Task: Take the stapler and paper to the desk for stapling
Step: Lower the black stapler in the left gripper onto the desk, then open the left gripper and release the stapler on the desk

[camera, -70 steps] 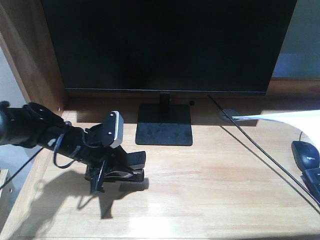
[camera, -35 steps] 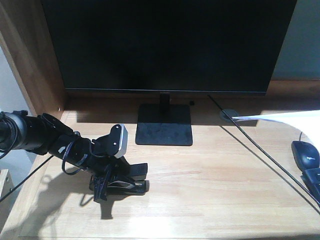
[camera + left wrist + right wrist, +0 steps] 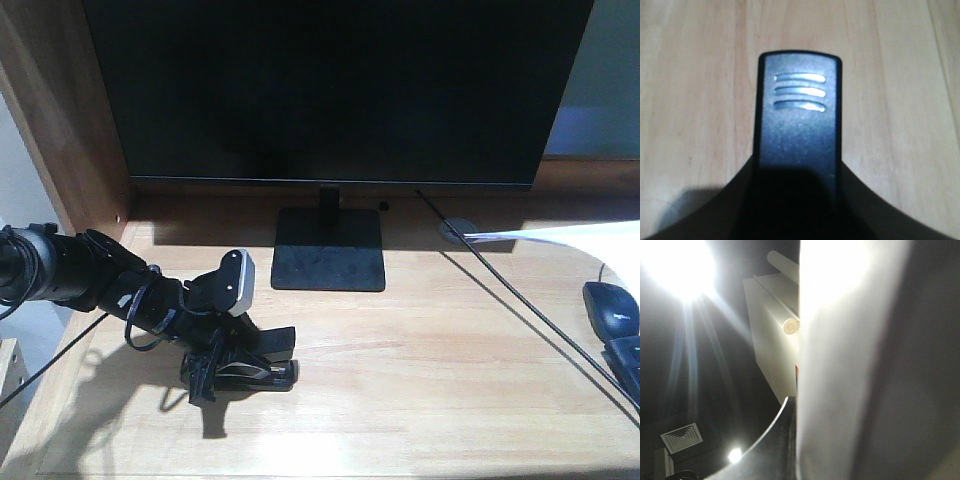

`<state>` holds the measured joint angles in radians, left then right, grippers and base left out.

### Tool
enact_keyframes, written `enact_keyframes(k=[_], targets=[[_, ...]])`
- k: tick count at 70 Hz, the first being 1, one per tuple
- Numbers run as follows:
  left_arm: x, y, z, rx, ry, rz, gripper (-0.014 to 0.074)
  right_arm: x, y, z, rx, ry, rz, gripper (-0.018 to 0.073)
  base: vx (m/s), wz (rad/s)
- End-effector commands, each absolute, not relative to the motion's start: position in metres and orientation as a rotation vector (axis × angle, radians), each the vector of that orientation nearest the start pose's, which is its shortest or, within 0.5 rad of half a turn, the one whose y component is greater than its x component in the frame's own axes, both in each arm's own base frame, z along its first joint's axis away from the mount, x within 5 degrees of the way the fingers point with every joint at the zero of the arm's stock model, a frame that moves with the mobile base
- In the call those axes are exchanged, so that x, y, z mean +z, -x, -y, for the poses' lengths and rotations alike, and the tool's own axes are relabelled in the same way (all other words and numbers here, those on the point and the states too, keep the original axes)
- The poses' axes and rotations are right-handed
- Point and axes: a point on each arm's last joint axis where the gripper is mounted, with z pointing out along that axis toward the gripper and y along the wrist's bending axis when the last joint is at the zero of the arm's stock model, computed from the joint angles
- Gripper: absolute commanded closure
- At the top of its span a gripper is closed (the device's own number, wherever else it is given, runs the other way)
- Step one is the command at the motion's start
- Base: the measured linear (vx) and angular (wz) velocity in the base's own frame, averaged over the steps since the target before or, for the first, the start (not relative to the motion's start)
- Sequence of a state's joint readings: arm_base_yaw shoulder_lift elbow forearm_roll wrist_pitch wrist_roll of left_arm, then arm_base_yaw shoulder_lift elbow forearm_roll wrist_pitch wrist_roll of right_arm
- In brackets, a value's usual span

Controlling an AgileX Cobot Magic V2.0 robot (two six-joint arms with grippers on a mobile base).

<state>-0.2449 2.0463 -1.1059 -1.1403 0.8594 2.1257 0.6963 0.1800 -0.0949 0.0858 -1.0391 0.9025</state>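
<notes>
Arm at left stretched low over desk, jaws clenched on stapler.

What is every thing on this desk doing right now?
Monitor: screen dark.
Stapler: gripped, seems to rest on the desk.
Left gripper: shut on the stapler.
Paper: at the right edge, seemingly lifted off the desk.
Mouse: lying on the desk, nothing touching it.
</notes>
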Motion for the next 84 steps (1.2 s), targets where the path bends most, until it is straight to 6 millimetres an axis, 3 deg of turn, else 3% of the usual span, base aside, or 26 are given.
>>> enact_keyframes(k=[1,37,50,63,84], targets=[[0.146,-0.340,0.155,-0.760,-1.659,-1.709,0.0512,0.321,-0.022,-0.011,1.572,-0.128,-0.534,0.0566,0.00,0.00],[0.147,-0.340,0.155,-0.760,-1.657,-1.710,0.0117,0.321,-0.022,-0.011,1.572,-0.128,-0.534,0.0566,0.00,0.00],[0.151,-0.341,0.155,-0.777,-1.597,-1.771,0.0015,0.321,-0.022,-0.011,1.572,-0.128,-0.534,0.0566,0.00,0.00],[0.168,-0.342,0.150,-0.734,-1.563,-1.777,0.0006,0.321,-0.022,-0.011,1.572,-0.128,-0.534,0.0566,0.00,0.00],[0.210,-0.338,0.132,-0.707,-1.449,-1.827,0.0072,0.321,-0.022,-0.011,1.572,-0.128,-0.535,0.0566,0.00,0.00]])
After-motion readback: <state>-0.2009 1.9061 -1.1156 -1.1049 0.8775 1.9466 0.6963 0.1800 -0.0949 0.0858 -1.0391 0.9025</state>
